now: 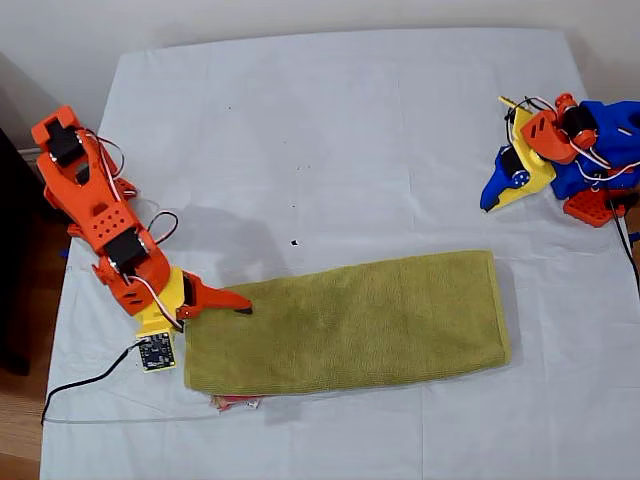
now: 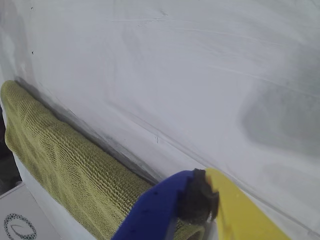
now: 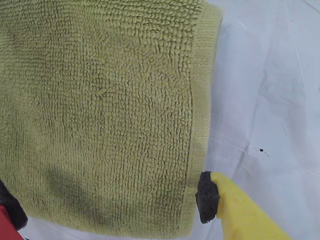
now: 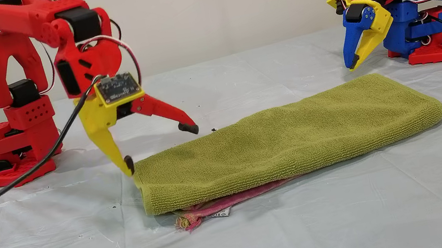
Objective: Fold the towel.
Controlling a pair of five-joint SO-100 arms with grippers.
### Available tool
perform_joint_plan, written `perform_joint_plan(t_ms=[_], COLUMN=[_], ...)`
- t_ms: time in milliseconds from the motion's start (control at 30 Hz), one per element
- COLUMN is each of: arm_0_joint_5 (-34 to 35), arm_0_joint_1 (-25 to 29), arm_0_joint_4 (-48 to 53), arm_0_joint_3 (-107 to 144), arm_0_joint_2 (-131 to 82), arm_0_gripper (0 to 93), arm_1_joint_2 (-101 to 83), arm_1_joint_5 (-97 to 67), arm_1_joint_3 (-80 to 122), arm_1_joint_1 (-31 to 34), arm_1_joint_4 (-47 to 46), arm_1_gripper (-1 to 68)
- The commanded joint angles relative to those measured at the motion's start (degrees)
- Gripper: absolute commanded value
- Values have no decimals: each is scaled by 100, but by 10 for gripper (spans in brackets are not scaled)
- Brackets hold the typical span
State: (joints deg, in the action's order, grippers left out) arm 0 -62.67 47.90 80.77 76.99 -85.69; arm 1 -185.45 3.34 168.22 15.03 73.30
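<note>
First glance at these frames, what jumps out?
The olive-green towel, already folded into a long strip across the white tablecloth, a pink cloth peeking out underneath. My second pincer, red and yellow, stands open at the strip's end at the exterior view's left. My first pincer, blue and yellow, hangs shut and apart from the towel.

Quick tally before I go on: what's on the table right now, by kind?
Towels: 1, the towel, green, folded into a long strip
Arms: 2, red arm and blue arm
Tablecloths: 1, the tablecloth, white
Cloths: 1, the cloth, pink, under the towel
Total: 5
</note>
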Motion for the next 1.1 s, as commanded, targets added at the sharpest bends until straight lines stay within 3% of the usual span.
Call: perform_joint_plan(t_ms=[0,200,633,1067], arm_0_joint_5=[-105,-264,-114,272], arm_0_joint_1=[53,123,-53,-466], arm_0_joint_4=[-9,53,-202,-343], arm_0_joint_3=[-448,-510,-536,-1028], arm_0_joint_2=[-97,26,545,1301], arm_0_gripper=[817,847,807,890], arm_1_joint_2=[-1274,-1274,-1274,-1274], arm_1_joint_5=[-26,-26,-26,-26], arm_1_joint_3=[554,554,554,554], arm_1_joint_1=[-26,-26,-26,-26], arm_1_joint_4=[9,9,9,9], arm_1_gripper=[1,1,1,1])
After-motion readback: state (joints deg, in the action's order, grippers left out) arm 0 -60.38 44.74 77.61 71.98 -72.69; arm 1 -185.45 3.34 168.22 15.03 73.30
